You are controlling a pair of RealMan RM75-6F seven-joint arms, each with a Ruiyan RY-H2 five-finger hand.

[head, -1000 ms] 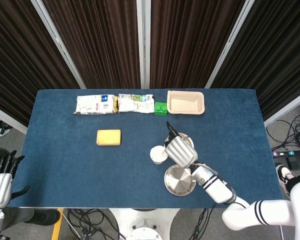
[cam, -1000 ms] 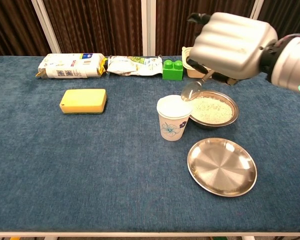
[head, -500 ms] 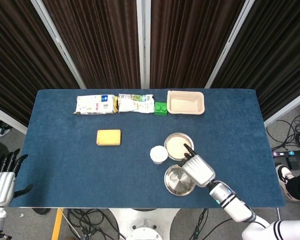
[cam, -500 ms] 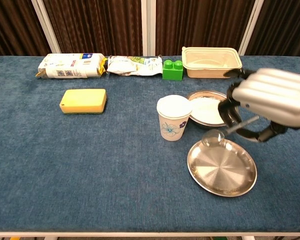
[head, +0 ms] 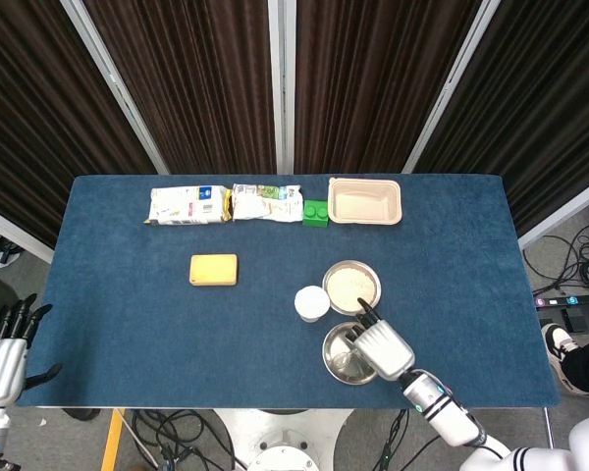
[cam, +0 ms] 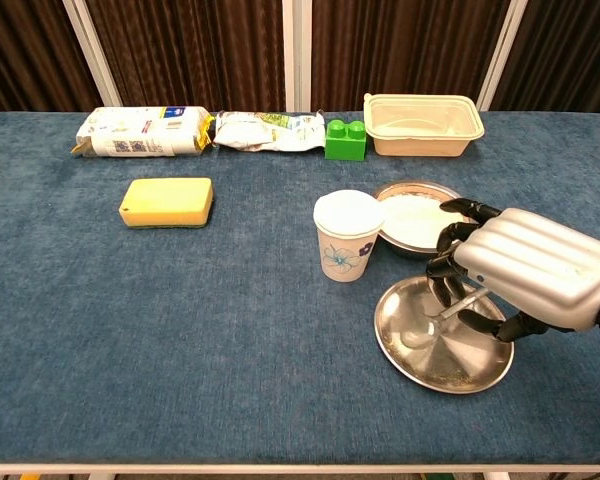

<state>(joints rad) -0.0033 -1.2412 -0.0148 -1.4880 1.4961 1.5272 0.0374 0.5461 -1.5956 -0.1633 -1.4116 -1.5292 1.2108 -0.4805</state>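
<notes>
In the head view, the right hand (head: 381,349) hangs over the steel plate (head: 346,355) near the table's (head: 128,314) front edge, with the paper cup (head: 311,303) and the bowl of rice (head: 351,286) just behind it, while the left hand (head: 0,358) sits off the front-left corner with its fingers spread and holding nothing. In the chest view, the right hand (cam: 525,270) has its fingers (cam: 448,268) curled around a spoon (cam: 425,328) whose scoop rests on the steel plate (cam: 443,360), beside the paper cup (cam: 346,236) and the bowl of rice (cam: 416,214).

A clear plastic spoon (cam: 432,326) rests tilted, bowl down, on the steel plate (cam: 420,360).
</notes>
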